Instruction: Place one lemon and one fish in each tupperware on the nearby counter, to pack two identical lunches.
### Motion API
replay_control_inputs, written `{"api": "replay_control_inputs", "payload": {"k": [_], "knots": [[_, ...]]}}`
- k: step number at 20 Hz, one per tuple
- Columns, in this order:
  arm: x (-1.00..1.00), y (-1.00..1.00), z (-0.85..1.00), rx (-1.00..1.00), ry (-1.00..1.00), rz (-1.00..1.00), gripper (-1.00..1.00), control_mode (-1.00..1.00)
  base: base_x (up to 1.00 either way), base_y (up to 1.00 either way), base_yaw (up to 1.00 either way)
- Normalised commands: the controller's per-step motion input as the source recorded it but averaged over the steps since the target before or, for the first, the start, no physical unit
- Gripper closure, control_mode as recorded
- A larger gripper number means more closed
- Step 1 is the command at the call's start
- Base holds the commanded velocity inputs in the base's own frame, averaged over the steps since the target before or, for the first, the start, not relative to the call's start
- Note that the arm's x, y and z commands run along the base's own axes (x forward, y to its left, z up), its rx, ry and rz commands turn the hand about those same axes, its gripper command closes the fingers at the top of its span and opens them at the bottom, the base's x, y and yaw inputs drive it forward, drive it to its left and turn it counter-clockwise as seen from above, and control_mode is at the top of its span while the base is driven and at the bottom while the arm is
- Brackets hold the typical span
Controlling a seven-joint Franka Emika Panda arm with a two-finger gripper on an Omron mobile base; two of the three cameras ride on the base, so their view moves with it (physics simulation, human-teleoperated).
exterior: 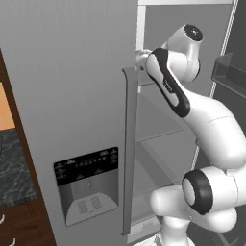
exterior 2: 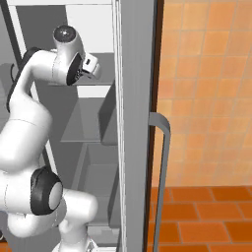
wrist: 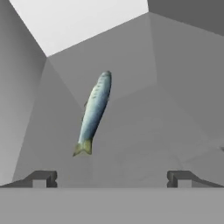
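Silvery slender fish [wrist: 93, 113] (yellowish tail)

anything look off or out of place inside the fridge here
Nothing stands out. One fish lies whole on the bare grey fridge shelf, slanted in the hand view, though that view rolls with the hand. The open gripper is short of it, touching nothing. No spill or damage shows.

A slender silver-blue fish [wrist: 94, 111] with a pale belly, a speckled darker back and a yellowish-green forked tail is lying on a plain grey fridge shelf [wrist: 144, 144]. In the hand view it is stretching diagonally, its head pointing toward the shelf's back wall and its tail toward the shelf's front edge. It is resting alone near the shelf's middle, apart from the side walls, whole and untouched.

A strip of dark grey-black speckled stone counter [exterior: 14, 168] is showing in the left base view.
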Motion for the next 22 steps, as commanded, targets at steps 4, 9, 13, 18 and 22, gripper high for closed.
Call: {"api": "replay_control_inputs", "payload": {"k": [4, 9, 13, 18, 22], "knots": [[1.0, 0.0, 0.0, 0.0, 0.01, 0.07, -1.0, -1.0, 0.0, 0.0, 0.0], [0.42, -0.03, -0.05, -0.04, 0.05, 0.09, -1.0, -1.0, 0.0, 0.0, 0.0], [0.53, 0.2, -0.27, -0.05, 0.02, 0.0, -1.0, -1.0, 0.0, 0.0, 0.0], [0.5, 0.33, -0.23, 0.0, 0.0, 0.0, -1.0, -1.0, 0.0, 0.0, 0.0], [0.52, 0.23, -0.16, -0.01, 0.06, 0.0, -1.0, -1.0, 0.0, 0.0, 0.0]]}}
